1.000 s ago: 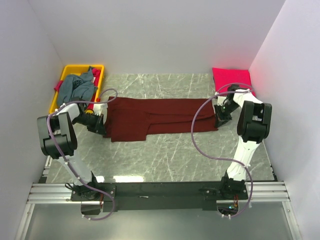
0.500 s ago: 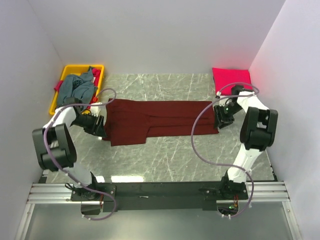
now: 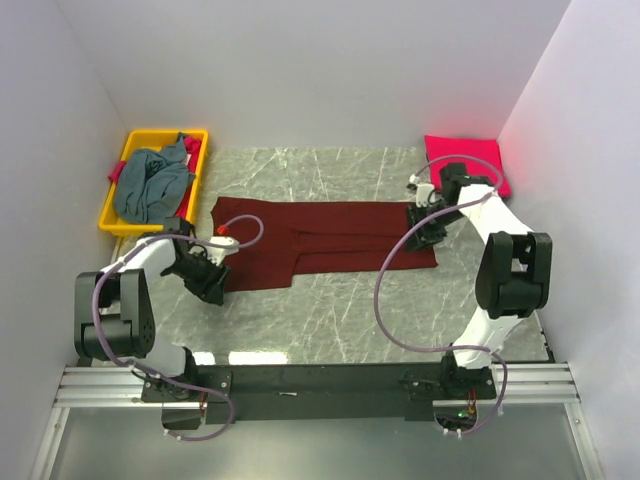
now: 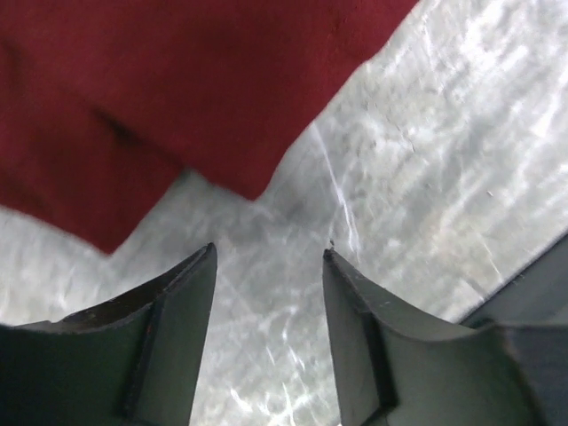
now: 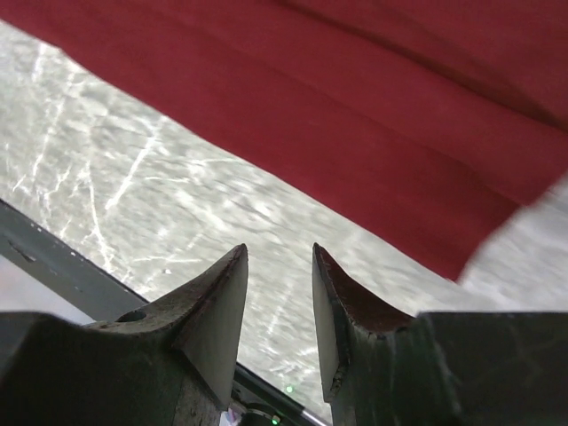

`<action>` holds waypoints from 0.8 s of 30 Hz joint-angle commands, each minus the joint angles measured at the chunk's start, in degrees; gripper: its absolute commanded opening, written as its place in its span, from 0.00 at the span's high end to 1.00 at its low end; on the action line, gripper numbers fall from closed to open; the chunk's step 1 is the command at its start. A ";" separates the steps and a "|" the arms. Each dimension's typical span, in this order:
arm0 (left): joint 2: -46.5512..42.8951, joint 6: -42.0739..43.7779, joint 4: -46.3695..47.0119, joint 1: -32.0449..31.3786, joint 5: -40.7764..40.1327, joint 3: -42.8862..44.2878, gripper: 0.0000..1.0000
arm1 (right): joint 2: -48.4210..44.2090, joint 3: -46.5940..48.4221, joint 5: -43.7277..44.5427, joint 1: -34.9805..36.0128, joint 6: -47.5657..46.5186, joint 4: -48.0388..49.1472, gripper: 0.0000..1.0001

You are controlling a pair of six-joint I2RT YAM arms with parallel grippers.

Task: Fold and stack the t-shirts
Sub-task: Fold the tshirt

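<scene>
The maroon t-shirt point(image 3: 320, 238) lies flat as a long band across the middle of the marble surface point(image 3: 340, 310), folded lengthwise. Its left end is deeper than its right and reaches nearer the arms.

The left tool point(image 3: 208, 280) sits at that near-left corner. From its wrist camera the left tool point(image 4: 269, 257) has its two dark fingers standing well apart with nothing between them. They are over bare marble just off the cloth, and the corner of the shirt point(image 4: 169, 98) lies just beyond the fingertips.

The right tool point(image 3: 421, 222) is at the shirt's right end, by its near edge. Up close the right tool point(image 5: 280, 253) shows a narrower gap, also with nothing in it. Only marble is under the tips, and the edge of the shirt point(image 5: 355, 124) runs slantwise just ahead.

The pink-red t-shirt point(image 3: 465, 158) lies folded in the far right corner of the surface, beside the wall and close to the maroon one. The grey-blue t-shirt point(image 3: 150, 185) is heaped loosely in the yellow bin point(image 3: 165, 133) at the far left.
</scene>
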 commanded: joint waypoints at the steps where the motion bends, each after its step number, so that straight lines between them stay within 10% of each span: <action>1: -0.64 -3.06 7.29 -3.20 -4.06 -1.52 0.41 | 0.14 -0.52 -0.78 3.34 1.89 2.44 0.58; 9: 5.16 -9.04 14.94 -8.04 -8.28 -1.08 0.42 | 1.20 0.79 -1.22 3.96 1.72 1.74 0.58; 16: 6.57 -9.84 11.90 -10.51 -6.35 -0.12 0.97 | 1.82 1.49 -1.48 4.57 1.63 1.56 0.58; 24: 3.76 -7.82 -3.93 -10.51 2.52 7.69 0.99 | 3.31 2.55 -1.48 4.57 0.92 1.30 0.58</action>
